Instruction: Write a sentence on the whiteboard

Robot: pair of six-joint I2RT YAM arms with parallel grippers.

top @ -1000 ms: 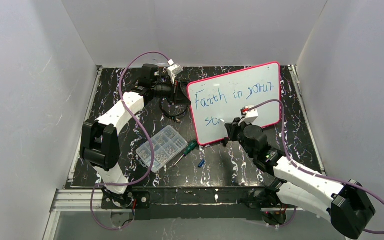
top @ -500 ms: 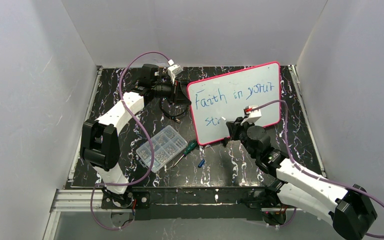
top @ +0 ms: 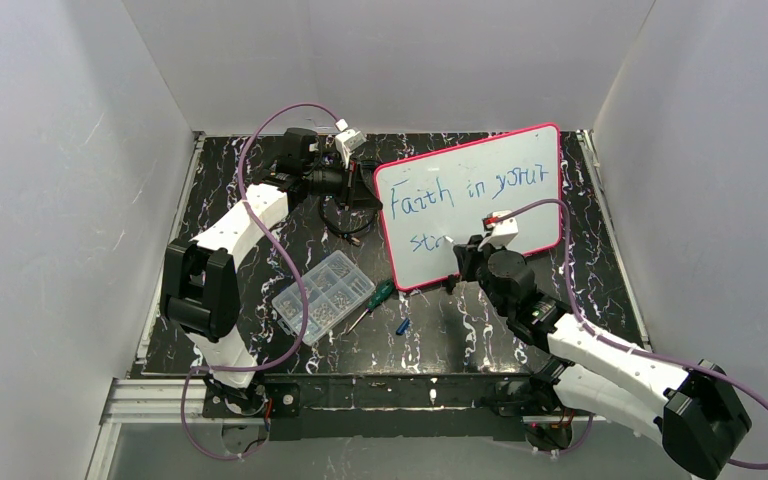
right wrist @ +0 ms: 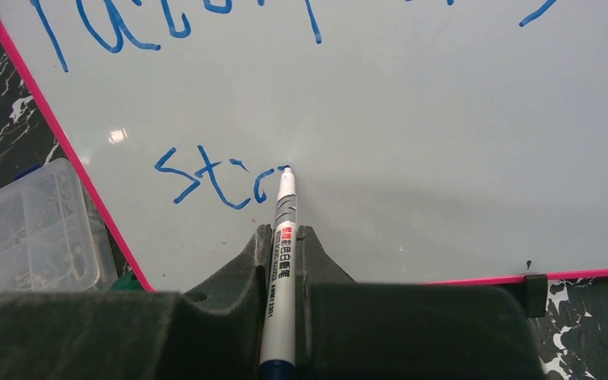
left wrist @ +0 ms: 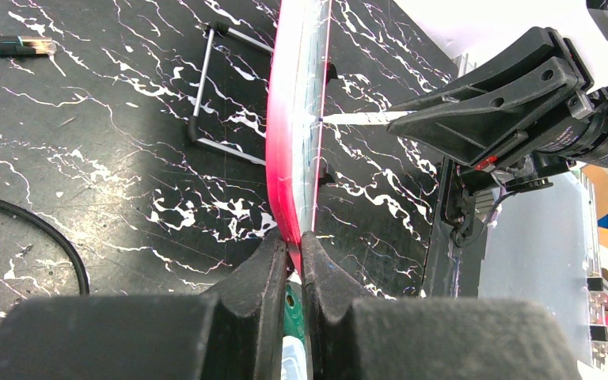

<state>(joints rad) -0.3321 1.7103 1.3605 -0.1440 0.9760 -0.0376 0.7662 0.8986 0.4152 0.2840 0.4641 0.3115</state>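
Finding 1: the whiteboard (top: pixel 540 205) stood propped on its wire stand (left wrist: pixel 206 87) at the far right of the table (top: pixel 460 330), face tilted toward the arms. The left fingers (left wrist: pixel 279 257) were closed on its pink-red left edge. This grip was judged to brace the board against the push of the pen.

Finding 2: the right fingers (right wrist: pixel 263 247) were clamped around a blue marker (right wrist: pixel 285 198), barrel pointing forward and tip touching the board just after the last stroke. The sentence (top: pixel 460 188) read "Faith in your" on the upper line, and only "str" below. The task was judged to be part way through the last word.

Finding 3: a clear parts box (top: pixel 322 296), a green-handled screwdriver (top: pixel 378 294) and a small blue item (top: pixel 401 326) lay on the table near the board's lower left corner, apart from the marker. A black cable (left wrist: pixel 16 214) lay behind the board. White surface to the right of the tip was unobstructed. Risk: the board could shift on its stand under pen pressure.
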